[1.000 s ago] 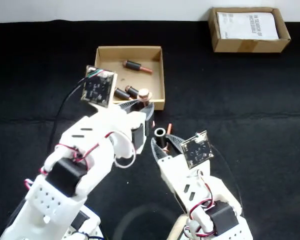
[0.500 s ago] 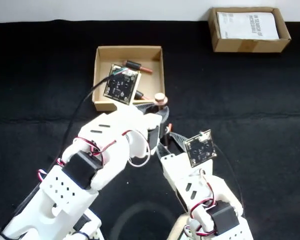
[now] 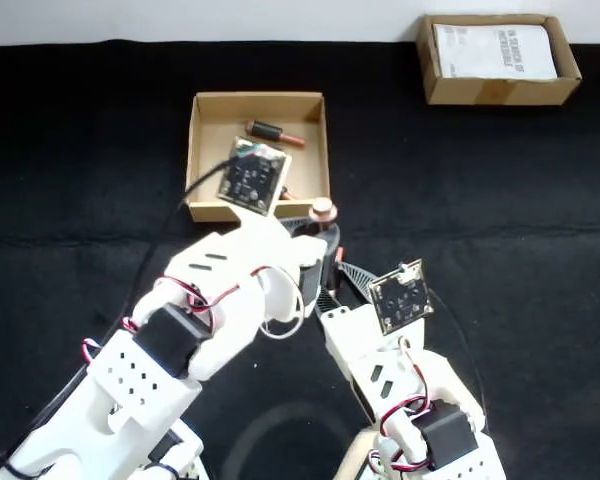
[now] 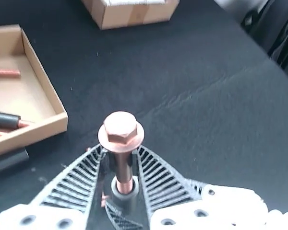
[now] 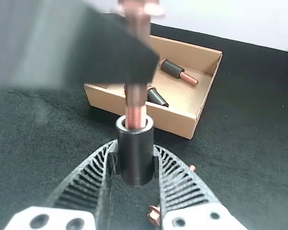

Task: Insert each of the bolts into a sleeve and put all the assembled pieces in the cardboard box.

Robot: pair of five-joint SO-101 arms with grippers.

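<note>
**Visitor:** What is closest to you?

**Arm:** My right gripper point(image 5: 134, 165), pinching a black sleeve point(image 5: 134, 139) and holding it upright, mouth up, above the black table point(image 3: 500, 260). Just above it my left gripper point(image 4: 119, 154) is clamped on the shank of a copper bolt point(image 4: 120, 130), hex head on top. The bolt hangs straight over the sleeve, and its lower end sits in the sleeve's mouth.

**Visitor:** Anything loose under you?

**Arm:** One loose bolt point(image 5: 153, 216) lies on the cloth just beside my right fingers.

**Visitor:** And past that?

**Arm:** The open cardboard box point(image 3: 194, 150) is right behind my two grippers. An assembled piece point(image 3: 267, 130), a black sleeve with a copper end poking out, lies near its back wall. My right wrist view shows a second piece point(image 5: 154, 96) nearer the front wall.

**Visitor:** Is there any writing you can read?

**Arm:** The only writing is at the far back corner of the table. A second cardboard box point(image 3: 500, 92) there holds a white printed sheet point(image 3: 495, 50). The sheet carries lines of dark text, with heavier lines at the top, but they are too small for me to make out.
</note>
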